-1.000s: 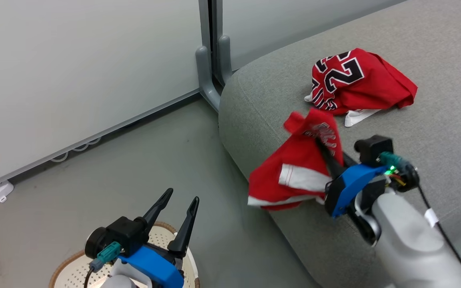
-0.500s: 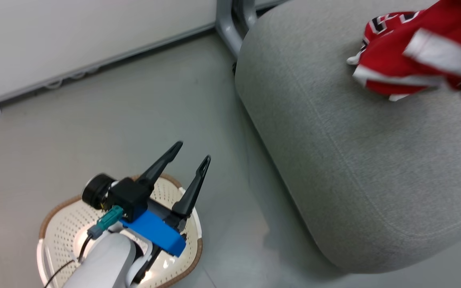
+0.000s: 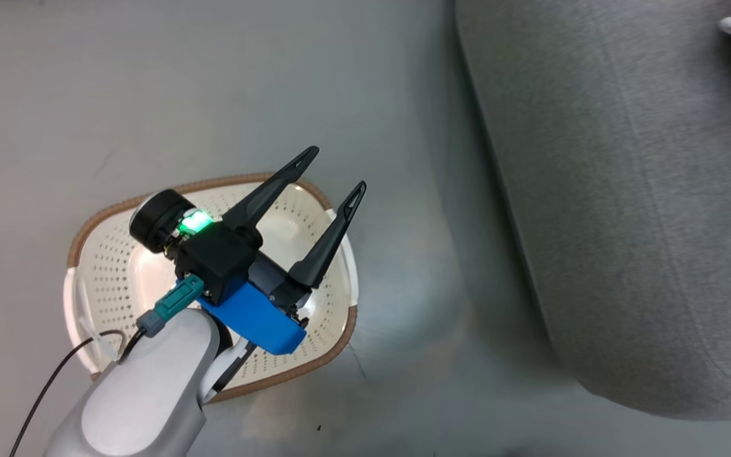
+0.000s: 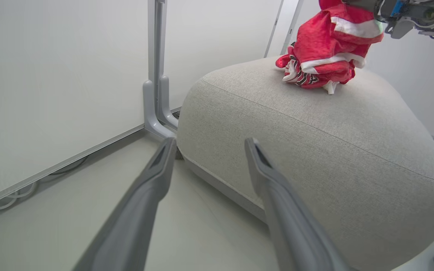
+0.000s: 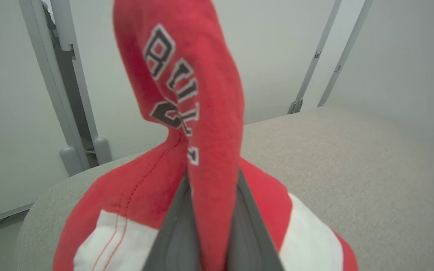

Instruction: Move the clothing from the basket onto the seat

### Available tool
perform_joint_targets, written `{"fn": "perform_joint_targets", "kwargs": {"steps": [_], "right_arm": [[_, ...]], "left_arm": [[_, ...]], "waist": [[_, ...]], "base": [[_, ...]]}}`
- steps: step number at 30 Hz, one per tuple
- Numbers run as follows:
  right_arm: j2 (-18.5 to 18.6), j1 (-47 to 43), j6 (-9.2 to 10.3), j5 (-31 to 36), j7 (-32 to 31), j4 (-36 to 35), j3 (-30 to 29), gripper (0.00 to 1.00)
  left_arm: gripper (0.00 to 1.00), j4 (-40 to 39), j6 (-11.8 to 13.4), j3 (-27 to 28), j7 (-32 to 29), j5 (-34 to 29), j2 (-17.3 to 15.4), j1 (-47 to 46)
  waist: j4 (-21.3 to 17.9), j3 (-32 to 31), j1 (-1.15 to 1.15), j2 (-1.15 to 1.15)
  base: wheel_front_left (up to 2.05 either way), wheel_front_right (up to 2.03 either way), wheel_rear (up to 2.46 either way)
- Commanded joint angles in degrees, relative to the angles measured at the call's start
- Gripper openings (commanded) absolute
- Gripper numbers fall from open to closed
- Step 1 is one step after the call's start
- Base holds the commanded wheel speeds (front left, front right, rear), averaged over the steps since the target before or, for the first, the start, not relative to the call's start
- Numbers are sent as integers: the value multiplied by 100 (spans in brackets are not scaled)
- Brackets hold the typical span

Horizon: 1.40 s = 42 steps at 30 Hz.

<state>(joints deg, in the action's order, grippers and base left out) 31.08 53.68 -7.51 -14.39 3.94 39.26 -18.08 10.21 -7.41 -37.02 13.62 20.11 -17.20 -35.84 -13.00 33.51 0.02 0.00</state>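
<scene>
Right gripper: fingers pinched nearly together on a fold of the trimmed garment, which rises toward 12 o'clock.
Release spot: the seat lies directly beneath; the cloth hangs over the numbered garment.
Left gripper: spread wide, empty, above the basket.
Bearing: seat at 3 o'clock from basket, head view.
Around: partition post at 10 o'clock in the left wrist view, well apart.
</scene>
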Motion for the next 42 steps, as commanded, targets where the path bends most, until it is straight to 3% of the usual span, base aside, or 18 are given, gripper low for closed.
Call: {"fn": "perform_joint_targets", "kwargs": {"steps": [1, 19, 22, 23, 34, 42], "right_arm": [[-163, -122, 4, -51, 126, 49, -97, 0], [-418, -276, 5, 260, 488, 654, -83, 0], [-407, -350, 4, 286, 521, 701, -25, 61], [-393, -390, 5, 300, 534, 711, -8, 100], [-345, -1125, 5, 546, 638, 556, 272, 100], [-654, -2278, 4, 619, 517, -197, 529, 100]], "left_arm": [[100, -56, -8, -6, 18, -17, -34, -154], [100, 88, 17, -89, 91, 44, -29, -155], [100, 156, 14, -103, 117, 100, 20, -138], [100, 183, 13, -99, 120, 119, 41, -112], [100, 523, 0, 76, 161, 356, 334, 360], [100, 674, -7, 657, 160, 493, 593, 1331]], "waist": [[292, 316, -2, 0], [275, 177, -2, 0], [283, 40, -2, 0], [292, -31, -2, 0], [455, -1147, -2, 0], [632, -2313, -2, 0]], "base": [[0, 0, 0], [0, 0, 0], [0, 0, 0], [0, 0, 0], [0, 0, 0], [0, 0, 0]]}}
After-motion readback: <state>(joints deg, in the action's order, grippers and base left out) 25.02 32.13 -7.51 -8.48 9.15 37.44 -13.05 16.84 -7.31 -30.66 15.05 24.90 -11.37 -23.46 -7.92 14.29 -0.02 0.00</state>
